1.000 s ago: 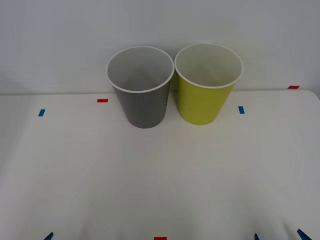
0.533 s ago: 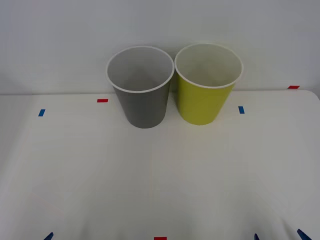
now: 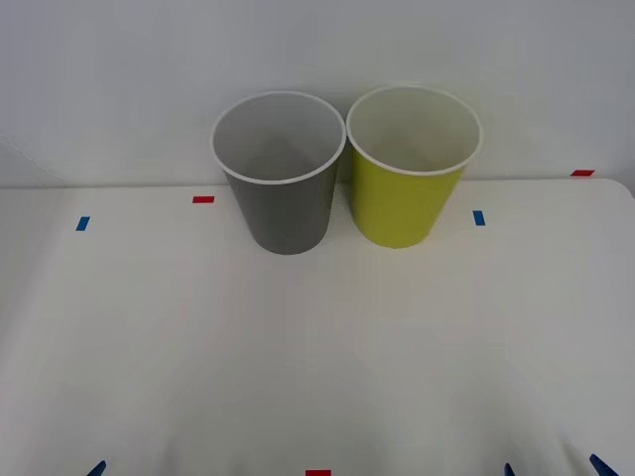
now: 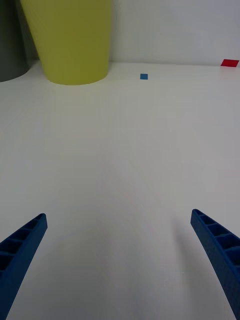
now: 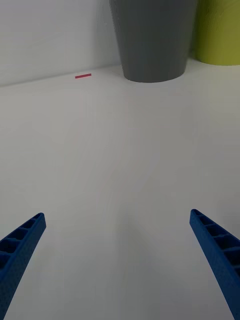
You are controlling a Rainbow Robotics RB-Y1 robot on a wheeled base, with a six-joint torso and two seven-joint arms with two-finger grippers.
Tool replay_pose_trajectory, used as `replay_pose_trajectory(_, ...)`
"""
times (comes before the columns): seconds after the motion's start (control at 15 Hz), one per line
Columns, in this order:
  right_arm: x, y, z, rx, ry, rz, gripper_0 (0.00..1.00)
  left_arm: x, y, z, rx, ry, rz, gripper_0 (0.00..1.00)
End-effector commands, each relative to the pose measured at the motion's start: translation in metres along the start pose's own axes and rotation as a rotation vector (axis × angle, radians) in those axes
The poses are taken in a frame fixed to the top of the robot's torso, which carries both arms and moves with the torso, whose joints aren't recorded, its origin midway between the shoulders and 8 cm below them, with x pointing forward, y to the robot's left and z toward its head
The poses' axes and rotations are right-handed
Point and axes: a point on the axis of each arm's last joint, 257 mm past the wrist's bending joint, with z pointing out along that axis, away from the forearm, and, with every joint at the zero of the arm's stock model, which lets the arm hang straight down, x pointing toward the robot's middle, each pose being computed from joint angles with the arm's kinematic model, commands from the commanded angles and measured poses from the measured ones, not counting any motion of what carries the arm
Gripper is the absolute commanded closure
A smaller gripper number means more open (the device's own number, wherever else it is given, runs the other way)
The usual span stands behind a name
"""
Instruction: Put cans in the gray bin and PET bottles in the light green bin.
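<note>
At the near left edge of the white table (image 3: 317, 347), the left gripper (image 5: 117, 265) is held low over bare tabletop, its blue ribbed fingers (image 5: 20, 245) spread wide with nothing between them. A blue tape mark (image 3: 82, 223) and a red tape mark (image 3: 203, 199) lie toward the far left. Further right, the gray bin (image 3: 283, 188) stands upright at the back of the table, and the light green bin (image 3: 412, 183) is set just beside it, the two rims almost meeting. Both bins look unfilled as far as their pale insides can be seen. The right gripper (image 4: 120, 265) is parked at the near right edge — likewise released and holding nothing.

No can or bottle is to be seen on the table, so nothing can be grasped yet. A small drink can would probably be light, stiff yet easily dented, and smooth — it is best taken around the middle of its body with modest pressure.
</note>
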Motion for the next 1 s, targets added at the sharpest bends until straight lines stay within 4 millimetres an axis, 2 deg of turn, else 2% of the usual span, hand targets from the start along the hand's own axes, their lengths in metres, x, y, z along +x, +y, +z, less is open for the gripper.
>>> replay_pose_trajectory(0.07,0.0,0.0,0.0,0.0,0.0,0.0,0.0,0.0,0.0,0.0,0.0,0.0,0.0,0.0)
replay_pose_trajectory(1.0,0.0,0.0,0.0,0.0,0.0,0.0,0.0,0.0,0.0,0.0,0.0,0.0,0.0,0.0)
